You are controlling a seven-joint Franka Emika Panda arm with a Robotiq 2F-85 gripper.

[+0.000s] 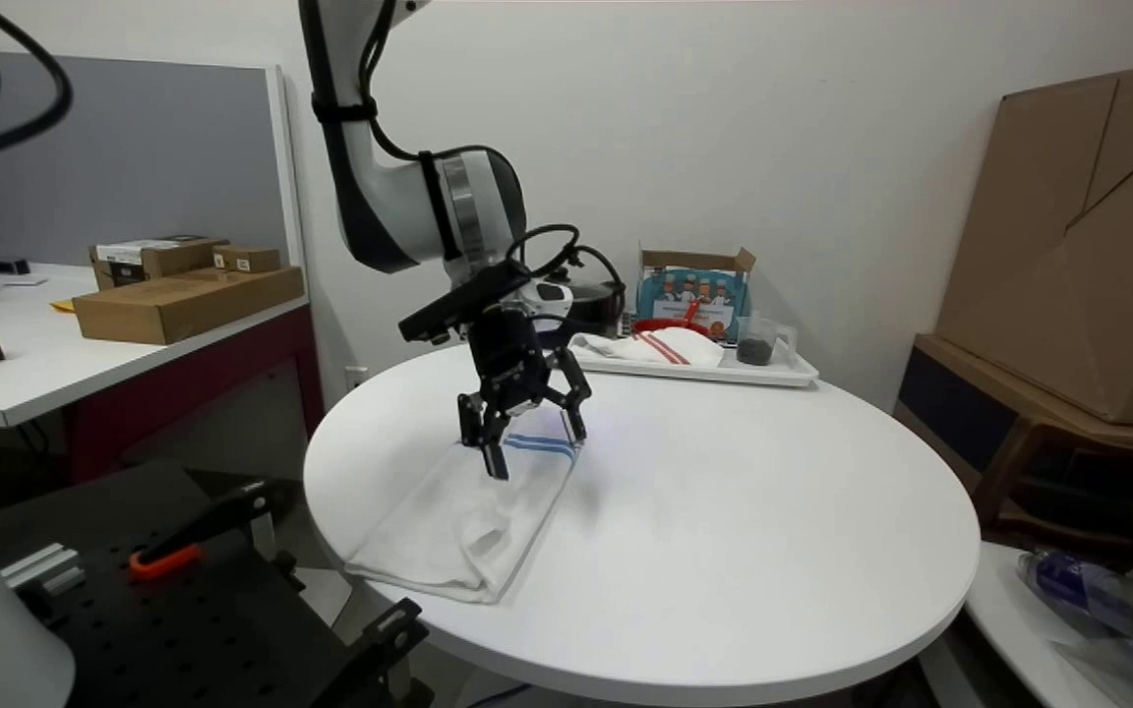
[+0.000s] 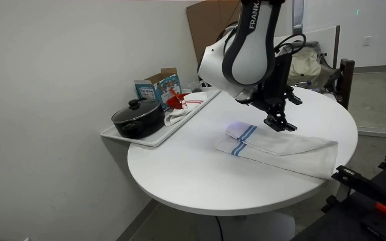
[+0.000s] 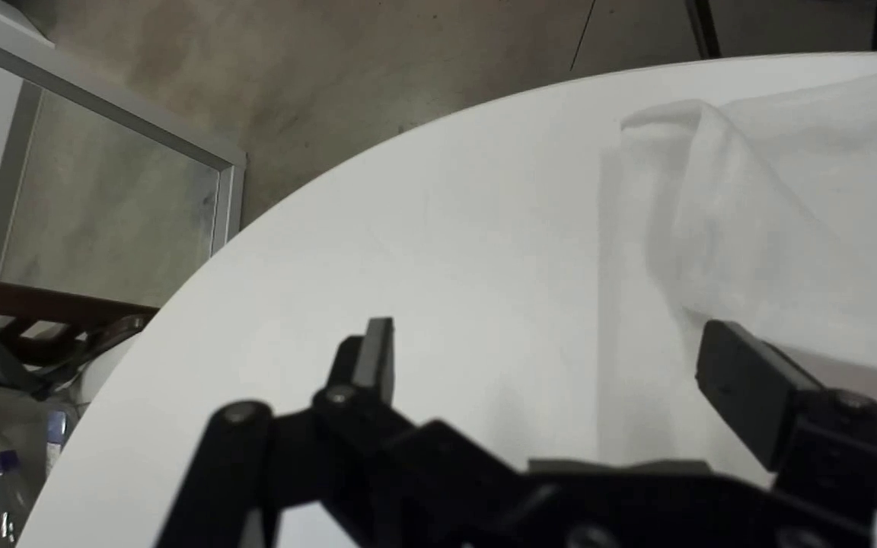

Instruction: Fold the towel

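The white towel with blue stripes lies on the round table in an exterior view (image 1: 448, 536) and in an exterior view (image 2: 300, 160). An upper layer is folded over a wider lower layer, with stripes showing on both at one end. The upper layer has a raised crease in the wrist view (image 3: 804, 198). My gripper, in both exterior views (image 1: 539, 450) (image 2: 286, 113), is above the towel's long edge, open and empty. In the wrist view its fingers (image 3: 549, 342) are wide apart, the right one over the towel and the left one over bare table.
A white tray (image 2: 157, 137) at the table's wall side holds a black pot (image 2: 137, 118), a red bowl (image 2: 175, 102), a red-striped towel (image 2: 193, 100), a box (image 2: 169, 87) and a measuring cup (image 1: 761, 342). The round table (image 1: 773, 551) has its edge close to the towel's far end.
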